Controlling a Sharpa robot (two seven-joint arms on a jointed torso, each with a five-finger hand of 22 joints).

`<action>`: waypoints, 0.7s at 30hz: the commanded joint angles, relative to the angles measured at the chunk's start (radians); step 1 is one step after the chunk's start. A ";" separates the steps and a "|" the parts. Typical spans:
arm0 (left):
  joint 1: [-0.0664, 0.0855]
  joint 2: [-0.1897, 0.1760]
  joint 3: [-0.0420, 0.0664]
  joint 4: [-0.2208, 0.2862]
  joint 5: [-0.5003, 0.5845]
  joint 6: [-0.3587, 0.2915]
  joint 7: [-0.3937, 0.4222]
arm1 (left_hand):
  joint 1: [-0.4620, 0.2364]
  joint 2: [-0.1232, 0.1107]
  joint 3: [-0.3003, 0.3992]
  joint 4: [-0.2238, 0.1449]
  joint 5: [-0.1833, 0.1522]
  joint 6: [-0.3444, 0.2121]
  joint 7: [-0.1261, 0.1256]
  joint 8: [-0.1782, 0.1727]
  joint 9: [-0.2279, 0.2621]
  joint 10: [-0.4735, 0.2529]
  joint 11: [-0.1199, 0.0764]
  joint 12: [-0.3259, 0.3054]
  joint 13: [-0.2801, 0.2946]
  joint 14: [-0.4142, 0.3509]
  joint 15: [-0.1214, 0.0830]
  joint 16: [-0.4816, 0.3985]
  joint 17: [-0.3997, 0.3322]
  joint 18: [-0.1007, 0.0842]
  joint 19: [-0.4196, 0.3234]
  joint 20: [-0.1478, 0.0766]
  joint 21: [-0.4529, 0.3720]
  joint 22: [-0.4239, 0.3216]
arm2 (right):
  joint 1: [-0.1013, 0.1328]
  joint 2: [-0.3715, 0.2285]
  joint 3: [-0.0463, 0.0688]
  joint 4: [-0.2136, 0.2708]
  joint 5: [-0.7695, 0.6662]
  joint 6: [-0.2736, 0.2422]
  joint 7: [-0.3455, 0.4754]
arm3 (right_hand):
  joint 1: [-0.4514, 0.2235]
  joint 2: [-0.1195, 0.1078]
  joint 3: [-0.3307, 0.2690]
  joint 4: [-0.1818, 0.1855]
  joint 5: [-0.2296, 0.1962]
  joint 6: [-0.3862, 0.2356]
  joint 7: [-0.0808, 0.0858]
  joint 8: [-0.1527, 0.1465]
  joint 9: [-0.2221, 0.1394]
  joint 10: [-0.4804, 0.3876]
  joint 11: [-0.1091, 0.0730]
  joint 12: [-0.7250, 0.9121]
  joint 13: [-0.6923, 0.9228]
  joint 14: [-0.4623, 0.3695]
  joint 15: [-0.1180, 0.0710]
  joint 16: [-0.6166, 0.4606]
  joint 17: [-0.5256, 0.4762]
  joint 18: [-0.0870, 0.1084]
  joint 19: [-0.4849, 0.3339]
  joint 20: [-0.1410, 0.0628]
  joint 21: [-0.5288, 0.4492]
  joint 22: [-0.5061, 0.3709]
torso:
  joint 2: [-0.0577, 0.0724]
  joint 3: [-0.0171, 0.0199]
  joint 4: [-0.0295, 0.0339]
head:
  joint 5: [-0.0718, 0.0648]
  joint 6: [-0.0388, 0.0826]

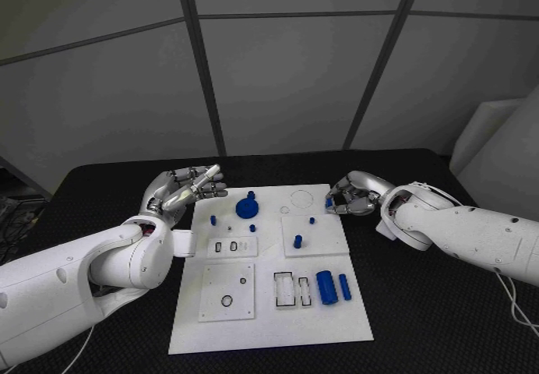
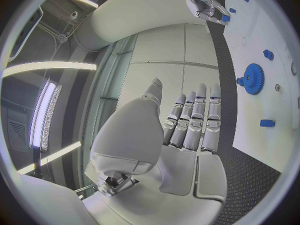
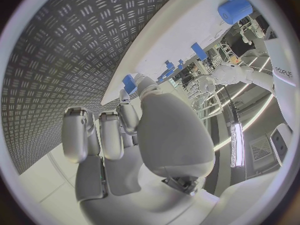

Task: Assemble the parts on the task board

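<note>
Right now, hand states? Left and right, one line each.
Left hand: open, fingers extended, holding nothing, beside the white task board.
Right hand: pinching a small blue part at the board's edge.

Task board (image 1: pixel 269 319): white plate, flat, frame centre, rectangular cutouts lower half. Blue gear (image 1: pixel 247 207) upper centre, small pegs (image 1: pixel 253 228) just below it. Blue cylinder (image 1: pixel 325 287) and thinner rod (image 1: pixel 345 287) lying side by side, lower right. Upright peg (image 1: pixel 297 241) mid-board.
</note>
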 commanded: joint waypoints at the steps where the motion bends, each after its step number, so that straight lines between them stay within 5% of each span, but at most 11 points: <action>1: 0.001 0.001 0.001 0.000 -0.007 0.011 0.004 | 0.000 0.013 0.001 -0.005 -0.004 -0.001 0.014 -0.004 -0.001 -0.006 0.000 -0.005 -0.001 -0.001 0.004 -0.007 0.001 0.011 0.000 -0.001 0.005 0.001 | 0.001 0.003 0.000 -0.002 -0.006 0.001 -0.002 | 0.001 0.010 0.001 0.000 -0.003 0.008 -0.001 0.003 0.001 0.003 -0.005 0.004 0.002 0.062 -0.008 0.002 0.070 -0.002 0.006 -0.001 -0.001 0.083 | 0.000 -0.0004 -0.0001 | -0.001 -0.001; 18: 0.001 0.001 0.001 -0.001 -0.007 0.012 0.003 | 0.000 0.013 0.001 -0.005 -0.004 -0.001 0.014 -0.004 -0.001 -0.006 0.000 -0.005 -0.001 -0.001 0.004 -0.007 0.001 0.011 0.000 -0.001 0.005 0.001 | -0.002 0.012 0.000 -0.009 -0.006 -0.015 -0.012 | 0.016 0.042 0.013 -0.006 -0.008 0.050 -0.015 0.024 0.005 0.013 -0.017 0.015 0.012 0.064 -0.017 0.006 0.078 -0.005 0.017 -0.008 0.005 0.096 | -0.001 -0.0001 -0.0004 | -0.001 -0.008; 21: 0.001 0.000 0.001 -0.001 -0.007 0.012 0.003 | 0.000 0.013 0.001 -0.005 -0.004 -0.001 0.014 -0.004 -0.001 -0.006 0.000 -0.005 -0.001 -0.001 0.004 -0.007 0.001 0.011 0.000 -0.001 0.005 0.001 | -0.003 0.011 0.000 -0.005 -0.006 -0.033 -0.012 | 0.031 0.060 0.030 -0.014 -0.047 0.064 -0.023 0.031 0.007 0.016 -0.023 0.017 0.016 0.065 -0.023 0.008 0.081 -0.006 0.021 -0.014 0.007 0.101 | -0.001 0.0000 -0.0001 | 0.000 -0.008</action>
